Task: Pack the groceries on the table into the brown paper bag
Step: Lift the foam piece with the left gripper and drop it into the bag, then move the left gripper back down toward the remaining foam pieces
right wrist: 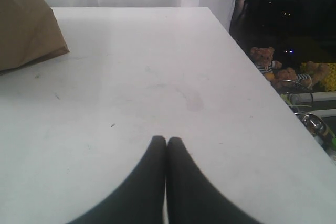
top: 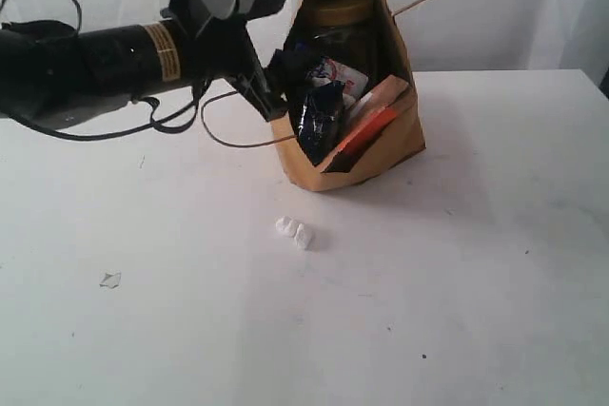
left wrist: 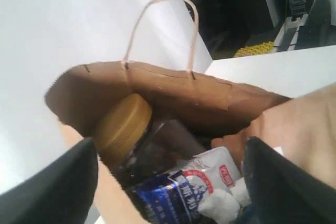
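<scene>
As groceries (top: 317,111) sit inside brown paper bag (top: 381,154) | left gripper (top: 271,92) at bag mouth, jaws wide, empty | right gripper (right wrist: 166,145) apart from bag, closed, empty | advise backing out straight, not snagging bag rim

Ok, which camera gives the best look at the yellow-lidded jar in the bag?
The left wrist view: the yellow-lidded jar sits close, lid clear. The exterior view shows it small and shadowed inside the brown paper bag. The right wrist view shows only the bag's outside.
</scene>
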`<state>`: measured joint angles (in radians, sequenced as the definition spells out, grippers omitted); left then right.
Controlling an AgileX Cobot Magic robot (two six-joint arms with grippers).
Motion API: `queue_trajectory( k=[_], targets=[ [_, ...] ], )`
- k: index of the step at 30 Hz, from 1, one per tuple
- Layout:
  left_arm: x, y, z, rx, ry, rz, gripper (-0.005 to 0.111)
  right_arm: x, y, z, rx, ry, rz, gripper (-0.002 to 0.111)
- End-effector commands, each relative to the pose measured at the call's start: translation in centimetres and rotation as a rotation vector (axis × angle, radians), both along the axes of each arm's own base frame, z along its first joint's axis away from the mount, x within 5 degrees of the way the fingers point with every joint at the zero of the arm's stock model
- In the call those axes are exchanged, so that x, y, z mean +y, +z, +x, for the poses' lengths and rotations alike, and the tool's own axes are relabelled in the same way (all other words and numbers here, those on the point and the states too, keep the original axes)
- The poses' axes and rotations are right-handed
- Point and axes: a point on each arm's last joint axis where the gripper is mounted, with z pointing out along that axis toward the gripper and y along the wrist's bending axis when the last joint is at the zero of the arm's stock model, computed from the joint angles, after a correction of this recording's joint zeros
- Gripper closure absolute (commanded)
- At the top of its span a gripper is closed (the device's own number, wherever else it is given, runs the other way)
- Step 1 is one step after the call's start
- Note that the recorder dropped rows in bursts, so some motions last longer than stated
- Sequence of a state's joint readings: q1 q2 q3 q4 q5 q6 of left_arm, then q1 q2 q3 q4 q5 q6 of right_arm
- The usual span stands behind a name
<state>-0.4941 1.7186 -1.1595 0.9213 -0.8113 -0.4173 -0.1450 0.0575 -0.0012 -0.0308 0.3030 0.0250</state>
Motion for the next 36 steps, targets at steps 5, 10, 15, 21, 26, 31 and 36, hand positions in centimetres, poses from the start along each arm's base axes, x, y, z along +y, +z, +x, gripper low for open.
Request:
queue_trajectory(
  k=[5, 10, 15, 21, 26, 31, 36],
  targets=[
    [6.5, 3.6, -0.6, 0.08, 0.165, -0.168, 0.029, 0.0, 0.0, 0.0, -0.008, -0.006, -0.005, 0.108],
    [11.8, 1.7, -2.2, 0.208, 0.375, -0.321, 0.029, 0.0, 0.0, 0.0, -0.008, -0.006, -0.005, 0.108],
    [15.6, -2.9, -5.2, 0.365, 0.613, -0.43, 0.029, 0.0, 0.0, 0.0, -0.008, -0.006, -0.005, 0.108],
    [17.1, -9.3, -9.3, 0.594, 0.762, -0.312, 0.029, 0.0, 0.0, 0.0, -0.008, -0.006, -0.005, 0.108],
    [16.2, -10.8, -10.8, 0.683, 0.719, -0.31, 0.029, 0.0, 0.0, 0.0, -0.008, -0.006, -0.005, 0.108],
    [12.8, -10.9, -11.4, 0.607, 0.463, -0.213, 0.029, 0.0, 0.0, 0.0, -0.008, -0.006, -0.005, 0.108],
    [9.0, -12.7, -10.3, 0.406, 0.214, 0.037, 0.029, 0.0, 0.0, 0.0, -0.008, -0.006, -0.005, 0.108]
  ],
)
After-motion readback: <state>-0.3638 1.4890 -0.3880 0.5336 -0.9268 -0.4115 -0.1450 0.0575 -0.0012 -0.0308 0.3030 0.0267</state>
